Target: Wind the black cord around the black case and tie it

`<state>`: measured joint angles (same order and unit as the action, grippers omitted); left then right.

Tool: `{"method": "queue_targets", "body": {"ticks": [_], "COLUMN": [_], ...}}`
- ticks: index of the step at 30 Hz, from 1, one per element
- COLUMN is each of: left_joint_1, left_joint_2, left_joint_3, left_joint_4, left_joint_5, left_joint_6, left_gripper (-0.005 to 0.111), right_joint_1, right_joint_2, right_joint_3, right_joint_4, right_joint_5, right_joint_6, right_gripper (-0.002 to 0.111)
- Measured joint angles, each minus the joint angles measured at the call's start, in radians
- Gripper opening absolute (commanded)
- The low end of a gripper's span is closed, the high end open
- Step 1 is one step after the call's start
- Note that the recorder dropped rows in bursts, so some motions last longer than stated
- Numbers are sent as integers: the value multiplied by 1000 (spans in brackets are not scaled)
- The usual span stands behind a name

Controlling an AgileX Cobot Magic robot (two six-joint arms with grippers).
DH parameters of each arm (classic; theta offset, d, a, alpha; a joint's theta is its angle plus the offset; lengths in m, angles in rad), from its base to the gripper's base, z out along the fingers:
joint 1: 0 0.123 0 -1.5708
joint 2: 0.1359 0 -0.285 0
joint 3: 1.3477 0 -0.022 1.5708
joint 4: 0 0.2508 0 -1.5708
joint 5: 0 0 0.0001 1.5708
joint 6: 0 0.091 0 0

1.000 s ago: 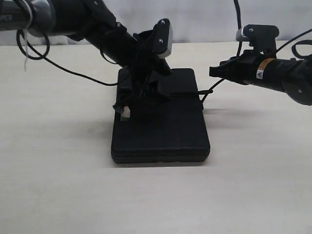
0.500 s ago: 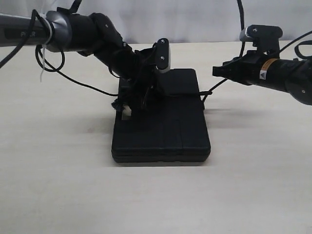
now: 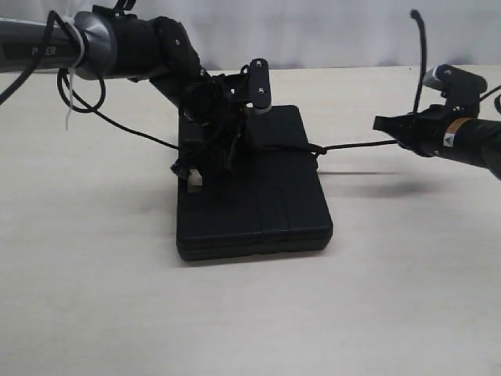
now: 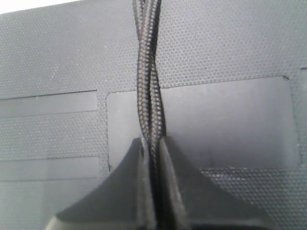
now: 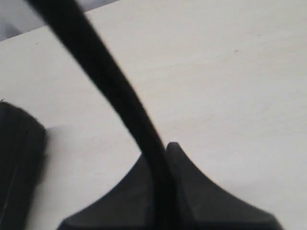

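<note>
Black cord (image 3: 356, 144) stretches sideways across black case (image 3: 258, 211), pinched by left gripper (image 4: 151, 143), right gripper (image 5: 158, 153)

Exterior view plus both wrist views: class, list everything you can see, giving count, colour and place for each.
case: one, black, flat on the table, centre.
cord: one, black, across the case's top, taut out to the right hand.
table: one, pale beige, under everything.
left hand: one, black, over the case, shut on two twisted cord strands.
right hand: one, black, beside the case above the table, shut on the cord.
</note>
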<state>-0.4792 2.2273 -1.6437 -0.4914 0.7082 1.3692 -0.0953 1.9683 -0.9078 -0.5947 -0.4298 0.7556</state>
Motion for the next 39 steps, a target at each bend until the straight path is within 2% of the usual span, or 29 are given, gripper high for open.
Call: {"method": "queue_targets", "body": {"ticks": [3,4,6,13,17,19,21,23,24,26,28,33,35,37,38,39], "left_joint_1": [0,0,0,2,2,2,2,2,2,4,8,14,14,14,14,14], "left_joint_2": [0,0,0,0,0,0,0,0,0,-4,-10,-63,-109,-167,-186,-218], "left_joint_3": [0,0,0,-2,-2,-2,-2,-2,-2,-2,-2,11,13,13,13,13], "left_joint_4": [0,0,0,12,14,14,14,14,14,18,18,20,6,0,0,0], "left_joint_5": [0,0,0,4,4,2,2,3,3,-10,-16,96,112,114,115,115], "left_joint_6": [-2,-4,-4,-4,-4,-4,-4,-4,-4,-4,-8,-13,-54,-131,-157,-203], "left_gripper": [0,0,0,0,0,0,5,25,42,62,67,66,59,37,18,9], "right_joint_1": [-96,-112,-136,-193,-191,-177,-163,-160,-160,-160,-160,-160,-160,-158,-156,-146], "right_joint_2": [0,0,0,-97,-168,-175,-175,-175,-175,-175,-175,-175,-175,-179,-185,-202], "right_joint_3": [-3,-3,-3,-12,2,10,10,10,10,10,10,10,10,11,15,23], "right_joint_4": [19,19,18,11,11,11,8,-9,-11,-11,-11,-17,-17,-19,-19,-36], "right_joint_5": [31,42,63,265,292,287,285,281,281,281,281,280,280,273,270,258], "right_joint_6": [1,1,3,-19,-30,-41,-57,-63,-63,-63,-63,-63,-64,-64,-64,-64], "right_gripper": [32,43,54,54,54,43,25,10,4,4,4,4,4,4,4,4]}}
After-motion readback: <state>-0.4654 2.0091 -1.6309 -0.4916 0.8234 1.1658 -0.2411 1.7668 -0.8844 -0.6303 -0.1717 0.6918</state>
